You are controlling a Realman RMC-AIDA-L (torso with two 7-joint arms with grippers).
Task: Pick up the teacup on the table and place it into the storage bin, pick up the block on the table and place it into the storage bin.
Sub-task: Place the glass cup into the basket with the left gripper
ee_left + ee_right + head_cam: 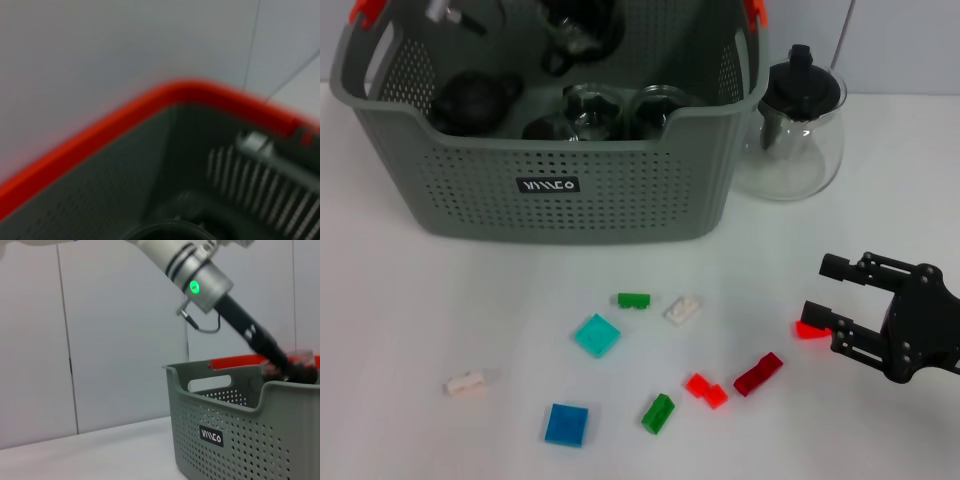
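The grey storage bin (550,190) stands at the back of the table, and its orange-edged corner (165,130) fills the left wrist view. Glass teacups (585,108) sit inside it beside a dark teapot (470,100). My left arm reaches down to the bin, and its gripper (296,371) sits at the height of the bin's rim. My right gripper (828,292) hovers open over the table at the right. A small red block (810,330) lies just beside its nearer finger, outside the jaws. Several more blocks lie loose, among them a dark red block (758,373) and a green block (658,412).
A glass teapot (795,130) with a black lid stands right of the bin. Cyan tile (596,335), blue tile (566,424), white blocks (683,310) (467,382), a green block (633,300) and an orange-red block (706,389) are scattered in front.
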